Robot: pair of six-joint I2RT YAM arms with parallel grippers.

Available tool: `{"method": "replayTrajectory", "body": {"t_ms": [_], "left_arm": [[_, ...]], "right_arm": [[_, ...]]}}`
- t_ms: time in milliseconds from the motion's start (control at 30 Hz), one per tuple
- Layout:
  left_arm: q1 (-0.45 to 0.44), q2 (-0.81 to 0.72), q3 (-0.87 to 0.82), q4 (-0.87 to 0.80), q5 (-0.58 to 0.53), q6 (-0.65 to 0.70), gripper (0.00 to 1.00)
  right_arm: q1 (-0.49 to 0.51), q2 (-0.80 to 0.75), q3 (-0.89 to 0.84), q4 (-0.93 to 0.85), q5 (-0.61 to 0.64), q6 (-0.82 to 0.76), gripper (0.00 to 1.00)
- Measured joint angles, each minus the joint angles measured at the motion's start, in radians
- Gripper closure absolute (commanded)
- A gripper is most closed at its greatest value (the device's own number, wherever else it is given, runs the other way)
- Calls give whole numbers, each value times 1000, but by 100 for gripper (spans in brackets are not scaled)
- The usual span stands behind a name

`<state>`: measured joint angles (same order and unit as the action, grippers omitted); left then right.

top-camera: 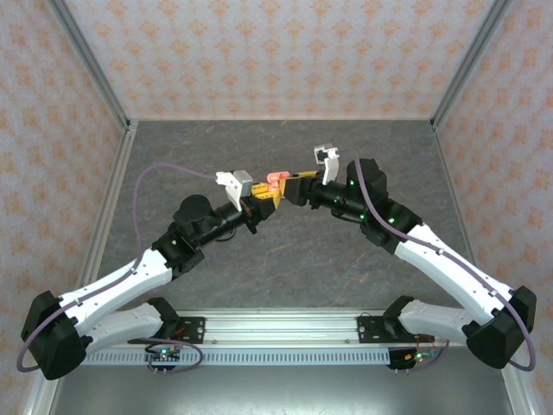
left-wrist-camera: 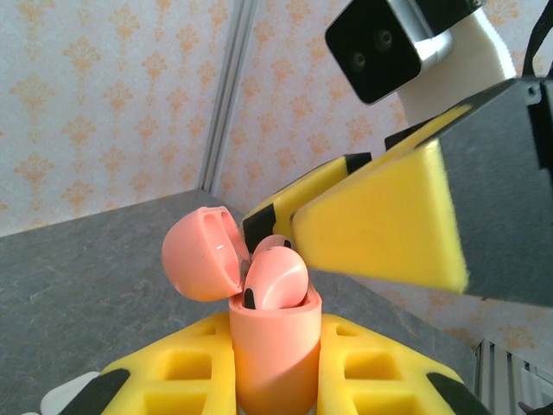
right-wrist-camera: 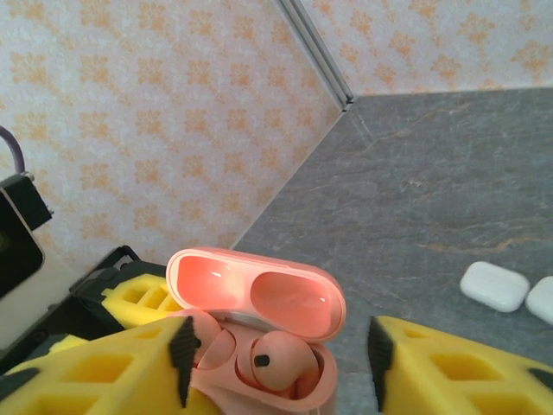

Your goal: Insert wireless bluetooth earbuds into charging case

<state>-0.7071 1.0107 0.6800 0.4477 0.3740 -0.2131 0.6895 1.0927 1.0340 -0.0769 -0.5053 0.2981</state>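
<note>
A salmon-pink charging case (left-wrist-camera: 275,359) stands upright with my left gripper (left-wrist-camera: 275,372) shut on its body between yellow fingers (left-wrist-camera: 177,372). Its lid (right-wrist-camera: 259,290) is hinged open. Two salmon-pink earbuds sit in the wells, one on the right (right-wrist-camera: 281,359) and one on the left (right-wrist-camera: 205,341), partly behind my finger. My right gripper (right-wrist-camera: 278,354) is open, a yellow finger (right-wrist-camera: 449,367) on each side of the case; the right one is clear of it. In the top view both grippers, left (top-camera: 256,206) and right (top-camera: 292,186), meet at the case (top-camera: 276,180) above mid-table.
Two white rounded cases (right-wrist-camera: 493,285) (right-wrist-camera: 543,298) lie on the grey table (right-wrist-camera: 432,190) to the right. Patterned walls enclose the table on three sides. The right arm's camera housing (left-wrist-camera: 389,43) hangs close above the case.
</note>
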Motion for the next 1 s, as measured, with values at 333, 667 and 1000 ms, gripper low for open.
{"method": "replayTrajectory", "body": {"t_ms": [333,667,1000], "left_arm": [[0,-33,-1,18,14,0,100],[0,-35,-2,33,35,0,100],[0,-28,-2,36,38,0,100]], "right_arm": [[-95,-44,36,-46,-76,23,1],[-97,51,35,34,-332,98,1],[-98,51,35,140,-447,147,1]]}}
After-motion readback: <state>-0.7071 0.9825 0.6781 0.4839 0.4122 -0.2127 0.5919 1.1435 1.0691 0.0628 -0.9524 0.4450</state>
